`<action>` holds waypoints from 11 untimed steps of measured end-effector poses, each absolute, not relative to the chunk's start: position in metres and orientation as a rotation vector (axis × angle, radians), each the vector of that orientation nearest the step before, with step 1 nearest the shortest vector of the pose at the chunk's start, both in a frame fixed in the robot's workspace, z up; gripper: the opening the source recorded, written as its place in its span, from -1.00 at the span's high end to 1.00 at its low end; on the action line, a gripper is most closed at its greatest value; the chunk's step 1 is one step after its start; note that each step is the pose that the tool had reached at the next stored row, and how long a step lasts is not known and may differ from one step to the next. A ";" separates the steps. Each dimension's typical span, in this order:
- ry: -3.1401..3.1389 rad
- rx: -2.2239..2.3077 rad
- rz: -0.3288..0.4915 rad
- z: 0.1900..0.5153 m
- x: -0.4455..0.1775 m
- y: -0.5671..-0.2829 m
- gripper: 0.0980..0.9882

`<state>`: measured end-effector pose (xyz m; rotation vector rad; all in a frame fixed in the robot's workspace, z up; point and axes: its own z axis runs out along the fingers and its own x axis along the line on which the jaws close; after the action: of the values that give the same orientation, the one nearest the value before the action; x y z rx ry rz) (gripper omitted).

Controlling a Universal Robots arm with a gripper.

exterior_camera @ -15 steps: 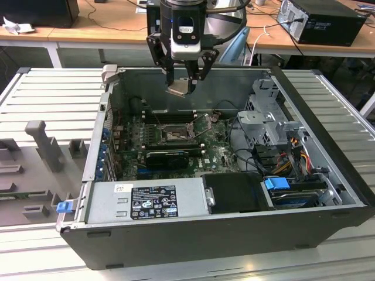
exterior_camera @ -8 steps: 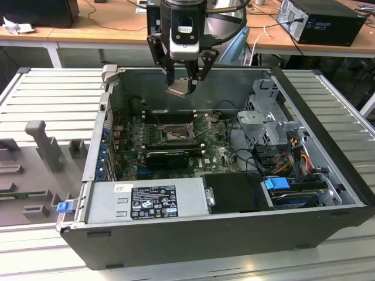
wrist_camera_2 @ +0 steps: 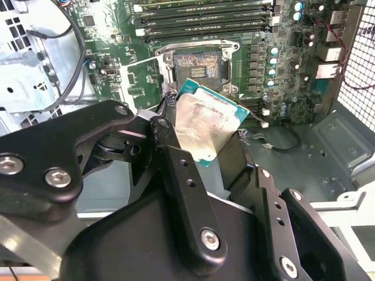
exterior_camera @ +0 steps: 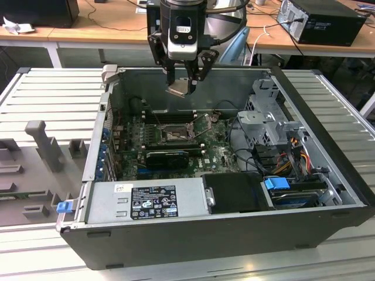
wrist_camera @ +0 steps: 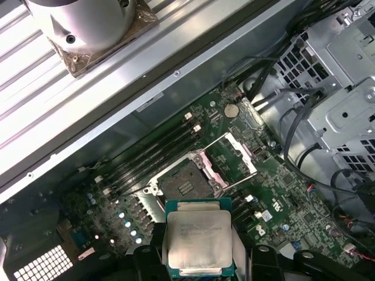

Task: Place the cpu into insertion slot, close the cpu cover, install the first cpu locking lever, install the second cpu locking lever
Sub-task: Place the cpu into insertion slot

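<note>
One of the four steps is under way, by my reading: the placing of the chip. The gripper (exterior_camera: 183,81) is hanging above the open computer case (exterior_camera: 205,234), toward its far wall, and it is clamping the cpu (wrist_camera: 198,239) by two opposite edges, its fingers (wrist_camera: 153,253) closed only as far as the chip's width allows. The pale metal face is showing in both wrist views. The chip is riding well above the green circuit board (exterior_camera: 217,155), touching nothing but the fingers.

The insertion slot (wrist_camera: 183,186) is lying bare in the far middle of the board, its contact field exposed. The cpu cover (wrist_camera: 245,153) is standing swung up beside the slot, and a thin locking lever (wrist_camera: 255,178) is sticking out beside it, so nothing is appearing closed or latched yet.

In the exterior view the chip is looking tilted, one corner lower than the rest. I judge that seating it is calling for the chip to be level, square to the socket frame and centred over it, with a slow, straight descent. Whether its orientation marks are matching the socket I cannot tell.
</note>
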<state>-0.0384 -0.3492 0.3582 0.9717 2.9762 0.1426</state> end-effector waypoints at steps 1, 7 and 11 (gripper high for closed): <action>2.974 0.978 0.142 0.358 -0.038 -0.349 0.03; 2.956 1.028 0.142 0.358 -0.038 -0.349 0.03; 2.945 1.054 0.142 0.358 -0.038 -0.349 0.03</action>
<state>-0.0384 -0.3492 0.3582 1.0542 2.9453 0.1420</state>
